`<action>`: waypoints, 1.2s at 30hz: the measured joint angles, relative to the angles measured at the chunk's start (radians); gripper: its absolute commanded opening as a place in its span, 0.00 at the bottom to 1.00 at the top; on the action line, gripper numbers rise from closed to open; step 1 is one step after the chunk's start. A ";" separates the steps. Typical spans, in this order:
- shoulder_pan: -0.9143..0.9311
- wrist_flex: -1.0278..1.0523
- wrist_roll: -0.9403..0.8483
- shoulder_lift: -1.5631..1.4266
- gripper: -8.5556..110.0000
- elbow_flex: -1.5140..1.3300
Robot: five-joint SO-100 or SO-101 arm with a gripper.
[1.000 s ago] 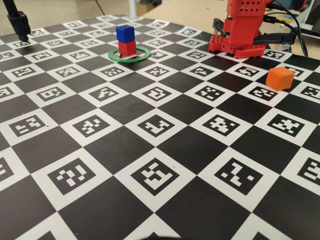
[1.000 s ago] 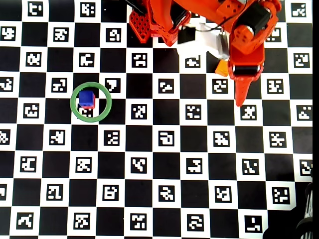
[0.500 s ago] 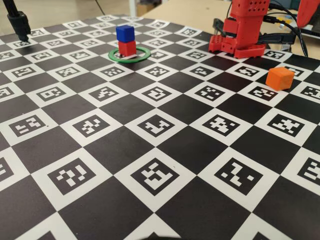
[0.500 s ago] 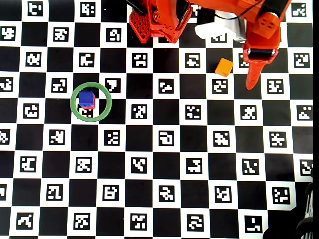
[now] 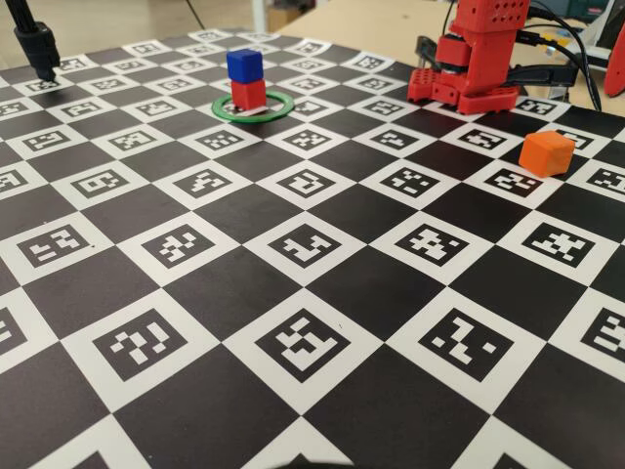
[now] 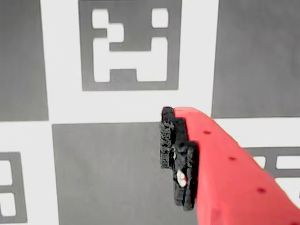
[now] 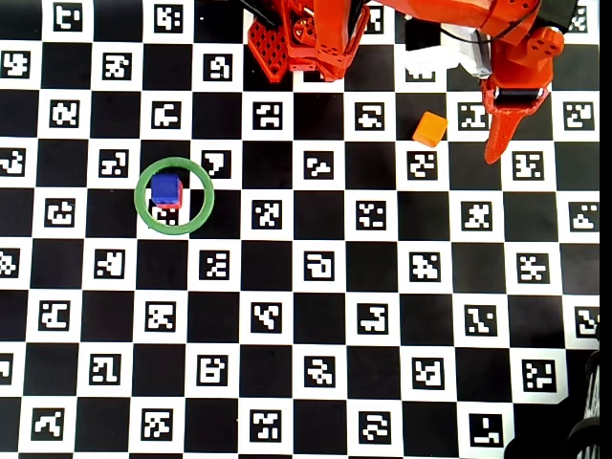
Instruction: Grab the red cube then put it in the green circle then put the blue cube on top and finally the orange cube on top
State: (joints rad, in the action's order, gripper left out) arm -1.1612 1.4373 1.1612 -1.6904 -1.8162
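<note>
The pincer (image 7: 497, 145) had been swung right over the last second, uncovering the orange cube (image 7: 430, 128) just beside it; its jaws looked together and empty. The blue cube (image 7: 166, 187) sat on the red cube (image 5: 248, 94) inside the green circle (image 7: 143, 212). The board (image 7: 316, 316) between them lay bare, its right edge close.
</note>
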 measured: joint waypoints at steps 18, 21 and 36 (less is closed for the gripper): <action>0.074 -0.118 -0.095 0.000 0.51 -0.216; 0.052 -0.175 -0.095 0.000 0.50 -0.268; 0.064 -0.371 -0.126 -0.173 0.48 -0.471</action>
State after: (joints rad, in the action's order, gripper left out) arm -1.0968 1.0661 1.0354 -1.8638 -2.2872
